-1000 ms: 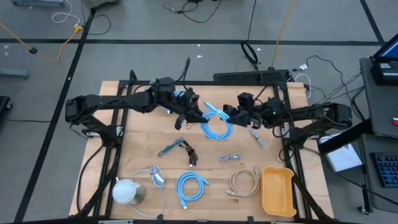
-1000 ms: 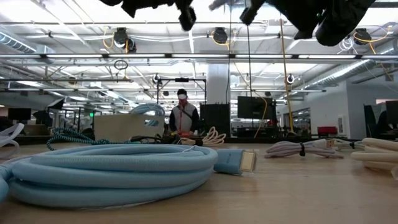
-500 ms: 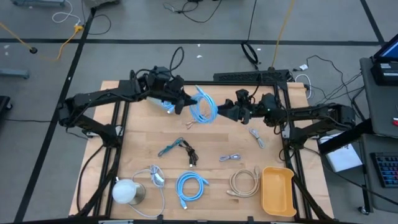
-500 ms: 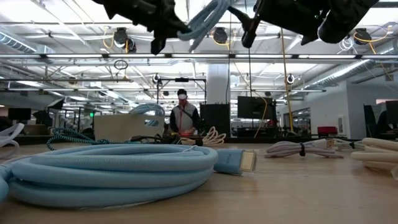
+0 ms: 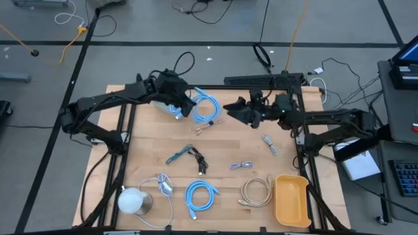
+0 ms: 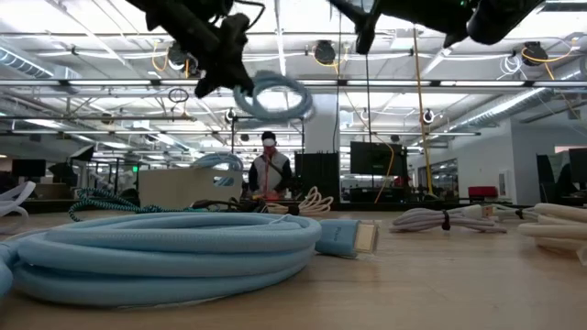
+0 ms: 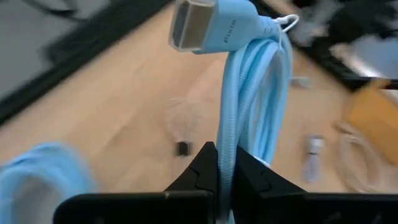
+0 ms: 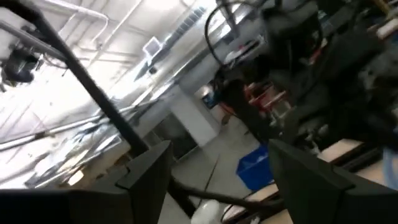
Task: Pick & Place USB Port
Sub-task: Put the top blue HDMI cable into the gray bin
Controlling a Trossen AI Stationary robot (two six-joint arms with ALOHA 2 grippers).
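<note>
1. The left end effector (image 7: 227, 171) is closed tight on the light blue cable (image 5: 204, 109). It pinches only one or two strands of the coil, and the rest hangs free beside it, above the far part of the surface (image 5: 222, 153).
2. The right end effector (image 5: 230, 107) is part open and holds nothing. It points at the coil from the other side and is near it but not touching.
3. The cable's flat plug (image 7: 194, 23) stands out just in front of the left fingers (image 7: 202, 168). I judge that a fast swing would make the plug and the loose loops whip, so the carry should be slow and level.
4. The yellow tray (image 5: 292, 200) lies well apart from the left end effector, on the near right side of the surface, and the bin at the far left looks like the place to put things in. This is only my judgement.
5. Several other cables lie off the path: a dark one (image 5: 189, 156), a grey one (image 5: 243, 165), a beige coil (image 5: 256, 191). Keep the hanging loops high enough not to drag.
6. Release only when the whole coil is over the bin, because a thin grip may slip.
</note>
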